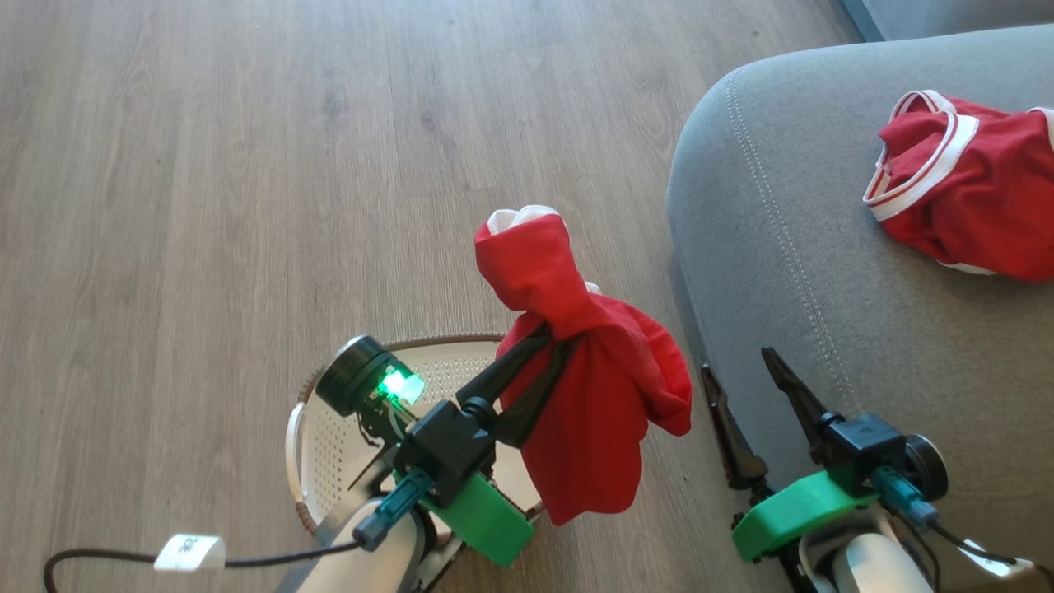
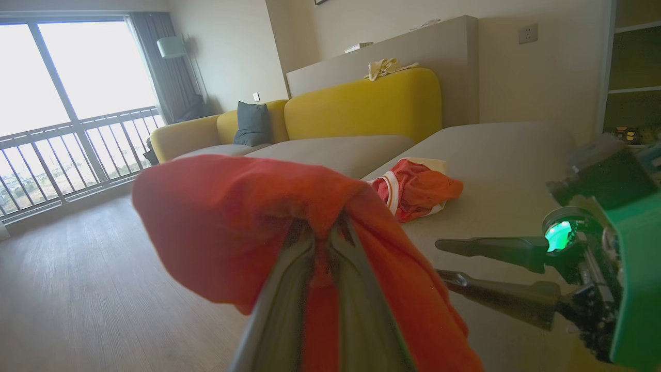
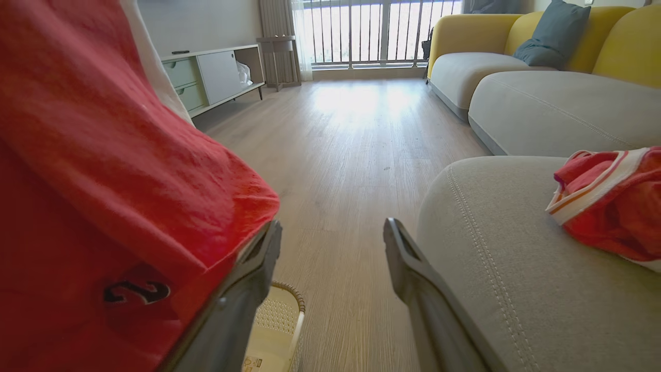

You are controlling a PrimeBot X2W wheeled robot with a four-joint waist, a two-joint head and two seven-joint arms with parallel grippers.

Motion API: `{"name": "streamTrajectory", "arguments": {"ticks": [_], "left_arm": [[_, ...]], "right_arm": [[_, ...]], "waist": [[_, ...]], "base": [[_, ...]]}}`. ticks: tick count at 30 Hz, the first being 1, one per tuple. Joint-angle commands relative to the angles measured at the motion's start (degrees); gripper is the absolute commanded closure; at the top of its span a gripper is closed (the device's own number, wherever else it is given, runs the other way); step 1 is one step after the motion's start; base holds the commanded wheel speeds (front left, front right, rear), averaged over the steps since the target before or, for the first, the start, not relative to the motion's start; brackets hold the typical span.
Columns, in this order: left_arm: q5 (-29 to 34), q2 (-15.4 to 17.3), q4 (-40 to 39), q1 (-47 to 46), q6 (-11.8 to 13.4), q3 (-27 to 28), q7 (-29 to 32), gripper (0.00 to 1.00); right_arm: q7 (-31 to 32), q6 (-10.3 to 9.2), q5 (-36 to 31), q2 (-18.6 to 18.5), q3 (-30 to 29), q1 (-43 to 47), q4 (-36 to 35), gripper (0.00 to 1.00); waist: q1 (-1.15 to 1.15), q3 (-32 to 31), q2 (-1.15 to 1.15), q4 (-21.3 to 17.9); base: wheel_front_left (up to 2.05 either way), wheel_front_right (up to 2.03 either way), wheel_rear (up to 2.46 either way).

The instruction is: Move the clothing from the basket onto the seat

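Here, the left gripper (image 1: pixel 558 338) clenches a red garment (image 1: pixel 601 412) above the basket (image 1: pixel 338 449). The right gripper (image 1: pixel 737 362) stands spread, empty, beside the seat (image 1: pixel 823 272).

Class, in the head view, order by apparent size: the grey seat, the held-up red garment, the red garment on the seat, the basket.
1. Seat.
2. Held garment, though nearer the camera.
Unranked: garment on the seat, cut by the frame edge, and basket, partly hidden.

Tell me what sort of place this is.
Probably a home living room: a yellow-backed sofa, a low cabinet, and wood flooring running to a railed balcony window.
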Motion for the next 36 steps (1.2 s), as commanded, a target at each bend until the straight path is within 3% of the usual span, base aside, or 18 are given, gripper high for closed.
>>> {"name": "streamTrajectory", "arguments": {"ticks": [1,10,15,24,28,36], "left_arm": [[-0.4,0.0,-1.9,-1.5,0.4,2.4,-0.3,1.00],[-0.1,0.3,-0.9,-1.6,0.6,3.3,-0.3,1.00],[0.2,0.6,-0.3,-1.5,1.1,3.8,-0.3,1.00],[0.3,0.8,0.3,-1.3,1.6,3.8,-0.3,1.00],[0.1,0.8,0.3,-1.3,1.6,3.6,-0.3,1.00],[0.1,0.9,0.6,-1.4,1.6,3.6,-0.3,1.00]], "right_arm": [[-0.1,-0.01,-0.5,-0.7,0.8,-1.8,-2.4,0.00],[-0.1,-0.01,0.9,-6.0,8.2,-2.2,-6.2,0.00],[-0.1,-0.01,3.8,-11.6,17.1,-2.5,-9.0,0.00],[-0.1,-0.01,7.0,-17.9,27.9,-4.2,-13.0,0.00],[-0.1,-0.01,8.1,-18.8,29.3,-5.0,-14.6,0.00],[-0.1,-0.01,5.3,-18.2,26.8,-4.9,-14.1,0.00]], "waist": [[0.00,0.0,0.00,-0.1],[0.00,-0.1,0.00,0.3],[0.00,-0.4,0.00,0.2],[0.00,-0.7,0.00,0.1],[0.00,-0.8,0.00,0.2],[0.00,-0.9,0.00,0.7]], "base": [[0.00,0.00,0.00],[0.00,0.00,0.00],[0.00,0.00,0.00],[0.00,0.00,0.00],[0.00,0.00,0.00],[0.00,0.00,0.00]]}}
